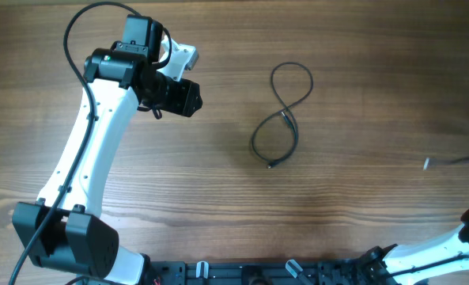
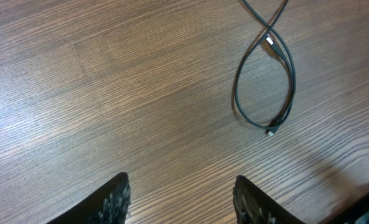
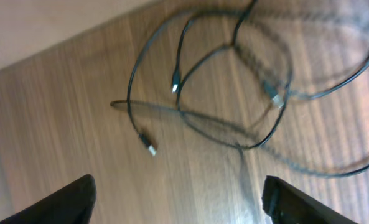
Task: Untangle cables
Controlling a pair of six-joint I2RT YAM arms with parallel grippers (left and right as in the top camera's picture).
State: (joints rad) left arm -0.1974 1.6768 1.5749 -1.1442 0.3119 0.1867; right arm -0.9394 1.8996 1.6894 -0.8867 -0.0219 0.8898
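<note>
Left gripper (image 2: 181, 199) and right gripper (image 3: 178, 199) both sat spread and empty, one looped cable (image 2: 269, 29) ahead of the left, the tangle (image 3: 181, 113) under the right (blurry), so grabbing a free plug end (image 3: 148, 148) looked smartest.

I'm looking at a brown wood-grain table (image 1: 218, 206), its grain running side to side. Near the middle, one thin dark cable (image 1: 285, 116) lies flat in a figure-eight, crossing itself once, with a small metal plug (image 1: 270, 165) at its lower free end. Well apart from it, toward the right edge, my right wrist camera shows a loose tangle of cables (image 3: 179, 111) on the wood, with several strands crossing and small plugs at their ends.
</note>
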